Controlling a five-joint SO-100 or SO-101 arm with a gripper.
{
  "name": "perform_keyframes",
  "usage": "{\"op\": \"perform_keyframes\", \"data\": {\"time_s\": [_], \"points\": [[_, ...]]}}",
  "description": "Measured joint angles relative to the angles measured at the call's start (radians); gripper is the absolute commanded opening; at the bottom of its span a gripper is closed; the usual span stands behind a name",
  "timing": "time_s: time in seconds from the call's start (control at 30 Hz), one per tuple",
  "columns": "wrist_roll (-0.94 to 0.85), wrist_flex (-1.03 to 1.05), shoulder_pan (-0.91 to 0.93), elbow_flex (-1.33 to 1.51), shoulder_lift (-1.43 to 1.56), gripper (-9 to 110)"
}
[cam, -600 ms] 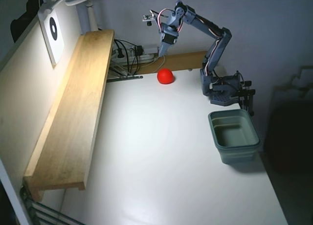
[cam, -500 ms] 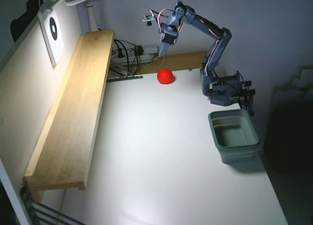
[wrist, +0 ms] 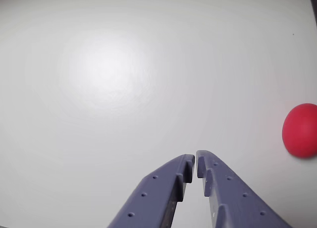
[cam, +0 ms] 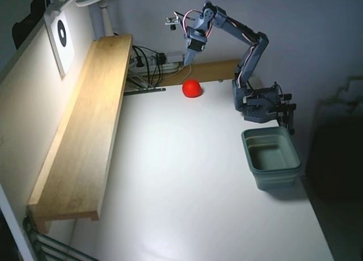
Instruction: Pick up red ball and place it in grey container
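My gripper (wrist: 195, 161): two blue-grey plastic fingers, tips nearly touching, closed on nothing; in the fixed view (cam: 186, 61) it hung raised above the far edge of the white table (cam: 187, 176).
Red ball (wrist: 300, 130): a small smooth bright red sphere, resting on the table to the right of my fingertips in the wrist view, clear of them; in the fixed view (cam: 191, 88) just below my gripper.
Grey container (cam: 271, 157): a grey-green rectangular plastic bin with rounded corners, well apart from my gripper, beside my base (cam: 262, 106).
Wooden shelf (cam: 85, 130): a long pale plank along the left wall in the fixed view.
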Motion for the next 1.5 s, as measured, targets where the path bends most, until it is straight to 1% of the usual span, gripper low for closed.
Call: {"op": "perform_keyframes", "data": {"time_s": [1.47, 1.5], "points": [[0.0, 0.0, 0.0, 0.0, 0.0, -3], [0.0, 0.0, 0.0, 0.0, 0.0, 38]]}}
